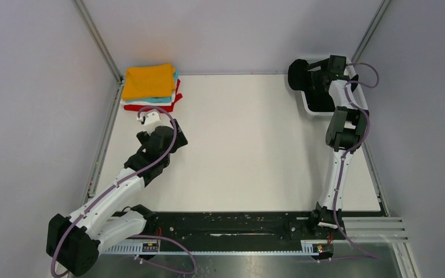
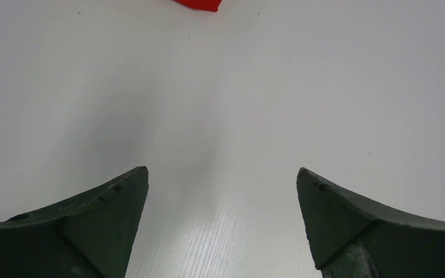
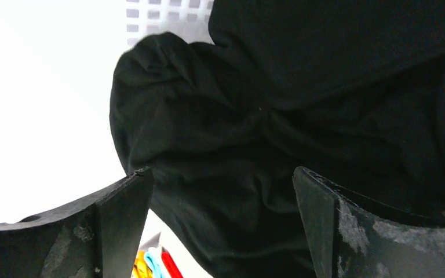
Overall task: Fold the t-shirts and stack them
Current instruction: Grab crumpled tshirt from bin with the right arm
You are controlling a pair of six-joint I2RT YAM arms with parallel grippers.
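A stack of folded t-shirts (image 1: 149, 87) lies at the table's far left corner, orange on top, then teal, white and red. Its red edge (image 2: 197, 4) shows at the top of the left wrist view. A crumpled black t-shirt (image 1: 298, 74) hangs over the rim of the basket at the far right and fills the right wrist view (image 3: 301, 127). My left gripper (image 2: 222, 174) is open and empty over bare table, just in front of the stack (image 1: 177, 139). My right gripper (image 3: 223, 174) is open with the black cloth right before its fingers.
A white plastic mesh basket (image 1: 312, 110) stands at the far right edge, its mesh wall showing in the right wrist view (image 3: 162, 14). Grey walls and metal rails frame the white table (image 1: 249, 145).
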